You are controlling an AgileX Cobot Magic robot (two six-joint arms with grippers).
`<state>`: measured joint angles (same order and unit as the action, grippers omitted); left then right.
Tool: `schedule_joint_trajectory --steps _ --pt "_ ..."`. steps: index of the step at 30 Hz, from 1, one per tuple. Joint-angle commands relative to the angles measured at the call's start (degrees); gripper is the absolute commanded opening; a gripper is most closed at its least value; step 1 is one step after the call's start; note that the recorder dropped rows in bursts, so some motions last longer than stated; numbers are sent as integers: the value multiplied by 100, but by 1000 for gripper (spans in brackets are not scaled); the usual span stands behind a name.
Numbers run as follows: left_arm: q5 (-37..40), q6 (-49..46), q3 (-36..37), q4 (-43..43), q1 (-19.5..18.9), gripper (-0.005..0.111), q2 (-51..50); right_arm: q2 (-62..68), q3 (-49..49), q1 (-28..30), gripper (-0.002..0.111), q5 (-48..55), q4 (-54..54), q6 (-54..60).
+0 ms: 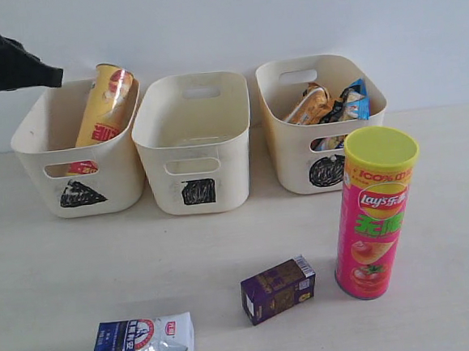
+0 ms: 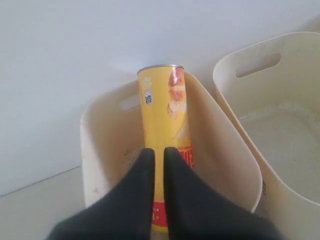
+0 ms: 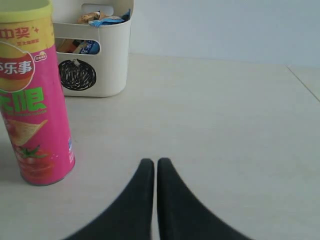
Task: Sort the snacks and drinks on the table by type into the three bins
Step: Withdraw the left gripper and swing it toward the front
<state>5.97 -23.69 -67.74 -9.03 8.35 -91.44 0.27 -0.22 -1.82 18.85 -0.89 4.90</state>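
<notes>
Pale beige table (image 1: pixel 56 287) under a white wall (image 1: pixel 287 17): the yellow tube (image 1: pixel 105 104) leans in the triangle bin (image 1: pixel 32 134), and the orange bag (image 1: pixel 308 104) and blue bag (image 1: pixel 354 101) lie in the circle bin (image 1: pixel 285 151). The square bin (image 1: pixel 157 125) looks empty, so about half seems sorted. The pink tube (image 1: pixel 376 213), reading "Lay's" and "100%", the purple carton (image 1: pixel 278 289) and the milk pouch (image 1: pixel 144 345) sit unsorted on the table. The left gripper (image 2: pixel 155 155) hovers over the triangle bin and the right gripper (image 3: pixel 151 164) sits low beside the pink tube, both with fingers pressed nearly together, gripping nothing.

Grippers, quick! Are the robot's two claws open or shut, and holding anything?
Left gripper: shut, holding nothing, by the yellow tube.
Right gripper: shut, holding nothing, over the table.
</notes>
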Motion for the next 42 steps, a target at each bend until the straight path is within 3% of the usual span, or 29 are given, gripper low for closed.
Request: schedule_joint_trajectory --steps 1,4,6,8,9,15,22,29,33,37,39,42 --pt "-1620 -50 1136 150 426 4 534 -27 22 17 0 -41 9 6" --pt "-2431 165 1635 645 853 4 609 -27 22 17 0 -41 9 6" --pt "-2945 869 1913 1545 1135 4 609 -27 22 17 0 -41 9 6" --pt "-3561 2369 2138 3292 1280 4 609 -27 22 17 0 -41 9 6" --pt "-4140 3309 2233 4700 1280 4 598 -27 22 17 0 -41 9 6" --pt "-5622 5071 2260 7174 1280 4 382 -27 22 17 0 -41 9 6" --pt "-5874 6021 2260 8195 1280 4 -92 -27 22 17 0 -41 9 6" --pt "-6458 6145 2260 8233 1327 6 -597 -27 22 17 0 -41 9 6" --pt "-6353 5910 2260 8233 1517 31 -844 -27 22 17 0 -41 9 6" --pt "-6326 5720 2260 7713 1794 82 -1115 -27 22 17 0 -41 9 6" --pt "-6253 5704 2223 7302 1934 100 -1238 -27 22 17 0 -41 9 6" --pt "-6128 5416 2125 7140 2141 110 -1398 -27 22 17 0 -41 9 6"
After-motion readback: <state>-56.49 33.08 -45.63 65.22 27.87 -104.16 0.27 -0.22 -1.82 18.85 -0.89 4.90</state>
